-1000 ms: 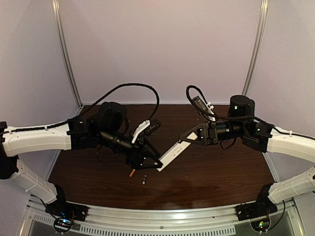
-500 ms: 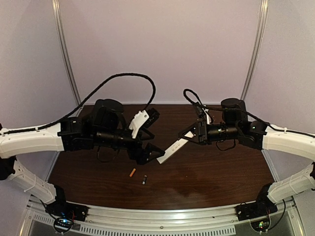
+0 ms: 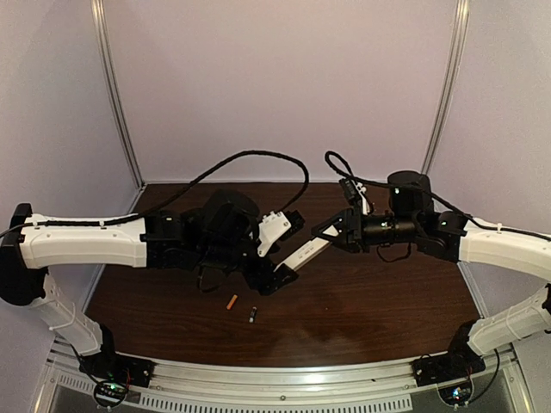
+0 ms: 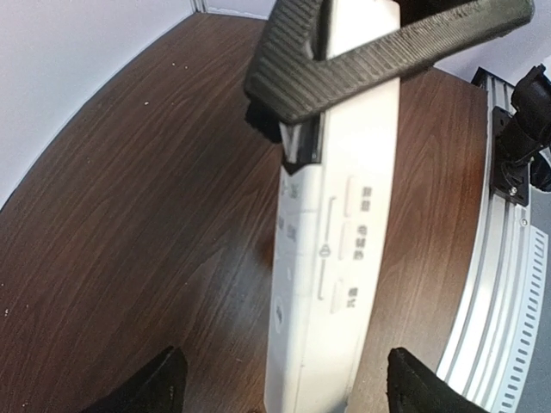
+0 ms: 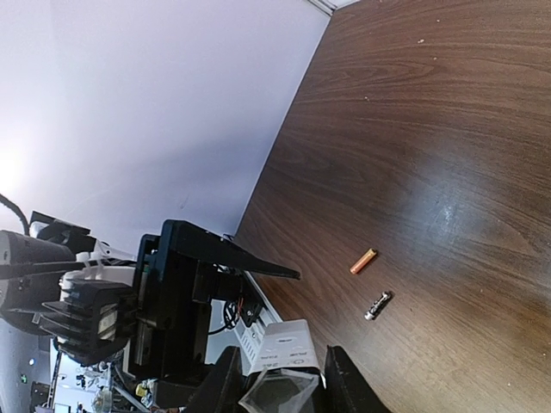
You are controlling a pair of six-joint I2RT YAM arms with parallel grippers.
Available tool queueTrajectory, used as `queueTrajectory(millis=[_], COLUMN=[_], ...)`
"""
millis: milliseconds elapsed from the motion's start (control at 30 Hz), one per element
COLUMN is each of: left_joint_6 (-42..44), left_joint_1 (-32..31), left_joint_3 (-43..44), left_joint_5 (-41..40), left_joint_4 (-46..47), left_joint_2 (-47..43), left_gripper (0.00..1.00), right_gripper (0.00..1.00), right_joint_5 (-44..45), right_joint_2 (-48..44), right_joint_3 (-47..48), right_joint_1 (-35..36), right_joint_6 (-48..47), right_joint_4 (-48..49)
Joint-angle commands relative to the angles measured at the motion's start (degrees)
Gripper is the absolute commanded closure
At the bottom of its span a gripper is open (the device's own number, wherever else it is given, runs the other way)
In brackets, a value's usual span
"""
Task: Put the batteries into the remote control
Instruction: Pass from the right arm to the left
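Observation:
The remote control [image 3: 306, 250], a slim white bar, hangs tilted above the table. My right gripper [image 3: 331, 234] is shut on its upper end. In the right wrist view the remote [image 5: 291, 342] sits between my right gripper's [image 5: 280, 385] jaws, its dark grey patch at the grip. My left gripper [image 3: 275, 277] is open at the remote's lower end. In the left wrist view the remote [image 4: 336, 258] runs between my left gripper's [image 4: 280, 385] wide-apart jaws, not touching them. The orange battery [image 3: 231, 302] and the black battery [image 3: 252, 315] lie on the table, also seen from the right wrist: orange [image 5: 363, 260], black [image 5: 377, 305].
The brown wooden table [image 3: 387, 301] is ringed by pale walls. A metal rail [image 3: 284, 387] runs along the near edge, also in the left wrist view [image 4: 508, 284]. Black cables loop above both arms. The batteries lie just in front of the left gripper.
My left arm has swung right and back, and its open gripper now straddles the remote's lower end. My right gripper has lowered the remote slightly and kept hold. The batteries have not moved.

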Motion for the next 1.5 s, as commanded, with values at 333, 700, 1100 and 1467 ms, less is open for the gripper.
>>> queueTrajectory(millis=[333,700,1100,1467], left_joint_6=[-1.39,0.12,2.49,1.35], left_joint_1=[-0.10,-0.31,-1.65,-1.66], left_joint_3=[-4.57,-0.31,4.09,3.65], left_joint_5=[14.16,1.55,-3.35,-1.06], left_joint_4=[6.99,3.63,-0.02,0.50], left_joint_2=[-7.78,-4.22,2.39,1.44], left_gripper=[0.03,0.16,0.27,0.64], right_gripper=[0.97,1.00,1.00,0.96], right_joint_5=[-6.85,-3.64,-2.58,-5.00], right_joint_2=[-6.14,-1.93,-0.94,-0.54], right_joint_3=[-1.01,3.09,1.49,-0.36], right_joint_1=[-0.31,-0.31,-0.36,-0.49], right_joint_6=[-15.10,-8.09,0.81,5.02], right_joint_4=[6.04,0.32,2.91,7.60])
